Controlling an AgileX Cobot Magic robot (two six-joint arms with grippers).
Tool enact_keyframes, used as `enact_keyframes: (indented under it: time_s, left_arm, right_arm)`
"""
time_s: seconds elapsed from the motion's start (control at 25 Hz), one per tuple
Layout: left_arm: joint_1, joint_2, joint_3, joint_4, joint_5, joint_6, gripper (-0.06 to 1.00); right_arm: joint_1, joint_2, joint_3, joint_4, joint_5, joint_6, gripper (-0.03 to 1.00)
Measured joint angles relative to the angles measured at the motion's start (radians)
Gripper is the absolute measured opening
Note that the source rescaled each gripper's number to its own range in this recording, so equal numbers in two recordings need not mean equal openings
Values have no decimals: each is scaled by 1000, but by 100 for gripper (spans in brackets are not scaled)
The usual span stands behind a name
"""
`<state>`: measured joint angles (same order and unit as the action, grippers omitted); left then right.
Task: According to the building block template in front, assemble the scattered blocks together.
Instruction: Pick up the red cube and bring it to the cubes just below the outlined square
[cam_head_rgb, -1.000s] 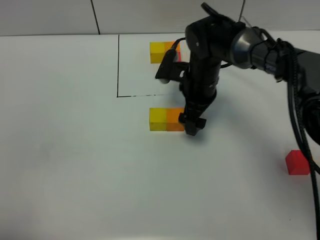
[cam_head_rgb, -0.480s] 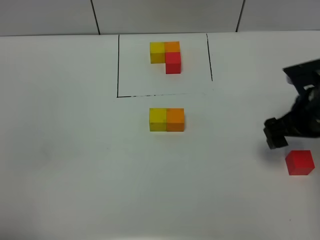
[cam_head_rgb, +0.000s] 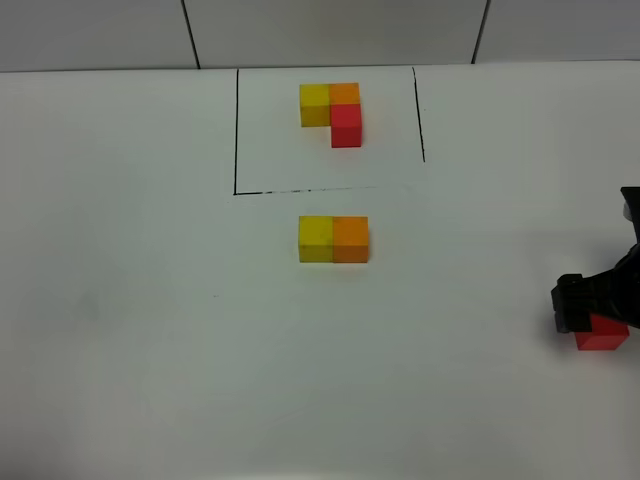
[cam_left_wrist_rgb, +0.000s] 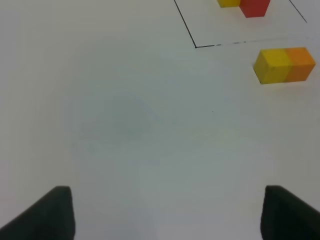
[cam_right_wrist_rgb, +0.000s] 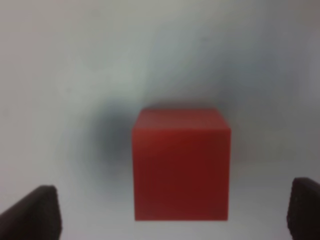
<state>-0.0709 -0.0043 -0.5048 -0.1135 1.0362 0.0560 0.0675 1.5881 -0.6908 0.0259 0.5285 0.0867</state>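
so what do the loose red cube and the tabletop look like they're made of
The loose red cube looks like painted wood or solid plastic: matte, even colour, no glare, fairly crisp edges. The blurred right wrist view shows no grain, so either fits. The tabletop looks like smooth white laminate or sheet, matte, with a thin black line drawn on it; exact material unclear.

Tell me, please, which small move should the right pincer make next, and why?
Probably it should close on the red cube. The right pincer stands open, with the cube centred between its fingers and gaps on both sides, so nothing is gripped yet. The yellow cube and the orange cube already sit joined in front of the template, where red adjoins orange; only red is missing.
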Motion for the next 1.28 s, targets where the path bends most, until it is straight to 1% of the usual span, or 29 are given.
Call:
enact_keyframes:
  time_s: [0.12, 0.24, 0.28, 0.36, 0.4, 0.44, 0.52, 0.56, 0.6, 0.68, 0.76, 0.88, 0.96, 1.04, 1.12, 1.2, 1.28]
  left_arm:
    - [0, 0, 0, 0, 0, 0, 73]
    - [0, 0, 0, 0, 0, 0, 73]
    - [0, 0, 0, 0, 0, 0, 73]
    - [0, 0, 0, 0, 0, 0, 73]
    - [0, 0, 0, 0, 0, 0, 73]
    - [0, 0, 0, 0, 0, 0, 73]
    - [0, 0, 0, 0, 0, 0, 73]
    - [0, 0, 0, 0, 0, 0, 73]
    - [0, 0, 0, 0, 0, 0, 73]
    - [0, 0, 0, 0, 0, 0, 73]
    - [0, 0, 0, 0, 0, 0, 73]
    - [0, 0, 0, 0, 0, 0, 73]
    - [0, 0, 0, 0, 0, 0, 73]
    - [0, 0, 0, 0, 0, 0, 73]
    - [0, 0, 0, 0, 0, 0, 73]
    - [0, 0, 0, 0, 0, 0, 73]
    - [0, 0, 0, 0, 0, 0, 73]
  right_arm:
    - [-1, 49, 0, 0, -30, -2, 86]
    - [-1, 84, 1, 0, -45, -9, 82]
    - [-1, 92, 1, 0, -47, -9, 79]
    - [-1, 98, 1, 0, -50, -9, 69]
    - [-1, 99, 1, 1, -52, -9, 62]
    - [-1, 100, 1, 1, -53, -9, 52]
    - [-1, 102, 1, 8, -53, -9, 28]
    - [-1, 102, 1, 11, -53, -9, 10]
    - [-1, 102, 1, 14, -53, -4, 2]
    - [10, 101, 1, 13, -53, 11, 2]
    - [44, 90, 1, 11, -56, 54, 2]
    - [125, 60, -24, -2, -30, 144, 2]
    - [203, 54, -69, -12, 17, 218, 2]
    - [291, 54, -130, -44, 75, 311, 2]
    - [396, 64, -197, -100, 124, 420, 2]
    - [487, 100, -270, -176, 174, 549, 2]
    - [568, 157, -350, -231, 229, 646, 2]
